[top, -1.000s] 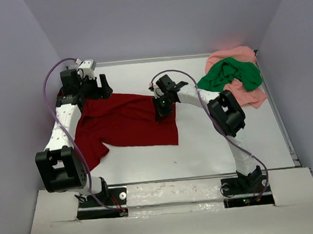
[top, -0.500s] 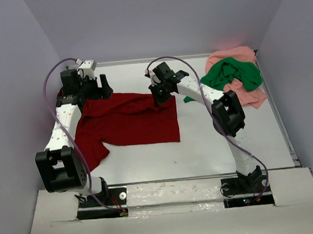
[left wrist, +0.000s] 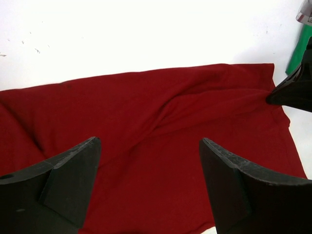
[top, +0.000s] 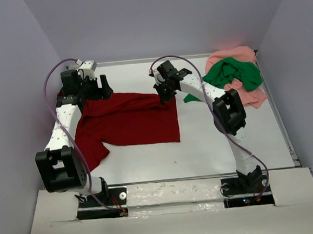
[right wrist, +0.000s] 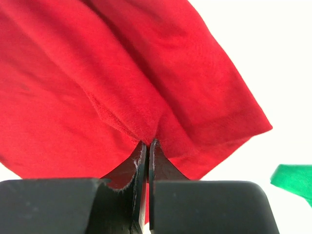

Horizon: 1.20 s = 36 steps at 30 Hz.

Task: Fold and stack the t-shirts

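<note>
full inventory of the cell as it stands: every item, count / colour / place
dark red t-shirt: 1, dark red, spread on the table left of centre
green t-shirt: 1, bright green, crumpled on the pink one, far right corner
pink t-shirt: 1, salmon pink, crumpled under the green one
table: 1, white, under everything
walls: 3, pale grey-violet, left, far, right
cables: 2, purple, one looped along each arm
arms: 2, white and black, bases at near edge
left end effector: 1, black, open, over the red shirt's far left part
right end effector: 1, black, shut on the red shirt's far edge near its right corner
</note>
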Each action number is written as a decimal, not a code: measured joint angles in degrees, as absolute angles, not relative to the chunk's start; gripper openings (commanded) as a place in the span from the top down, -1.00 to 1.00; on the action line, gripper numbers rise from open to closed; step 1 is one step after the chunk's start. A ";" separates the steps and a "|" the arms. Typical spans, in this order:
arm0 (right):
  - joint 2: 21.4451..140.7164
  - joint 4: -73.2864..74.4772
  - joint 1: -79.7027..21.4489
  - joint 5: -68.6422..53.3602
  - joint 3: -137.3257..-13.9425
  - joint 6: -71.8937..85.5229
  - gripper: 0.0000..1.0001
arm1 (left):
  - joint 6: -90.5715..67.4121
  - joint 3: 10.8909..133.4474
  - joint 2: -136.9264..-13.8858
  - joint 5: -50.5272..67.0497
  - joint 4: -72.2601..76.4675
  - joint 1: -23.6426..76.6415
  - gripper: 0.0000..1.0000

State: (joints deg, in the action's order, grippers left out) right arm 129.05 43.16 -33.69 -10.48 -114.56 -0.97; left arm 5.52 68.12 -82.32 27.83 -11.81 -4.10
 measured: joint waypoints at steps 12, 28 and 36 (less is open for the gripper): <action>126.37 42.89 -26.30 -9.19 -103.68 -1.78 1.00 | 5.52 68.12 -82.32 27.83 -11.86 -3.97 -0.81; 120.14 42.33 -24.12 -8.23 -101.69 -3.33 1.00 | 5.74 68.12 -82.32 27.86 -12.36 -3.77 -0.81; 120.11 40.34 -20.25 -7.18 -95.42 -4.12 1.00 | 5.91 68.12 -82.35 28.03 -12.73 -3.73 -0.81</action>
State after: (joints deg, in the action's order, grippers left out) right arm 120.11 40.34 -20.25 -7.18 -95.42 -4.12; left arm 5.91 68.12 -82.35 28.03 -12.73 -3.73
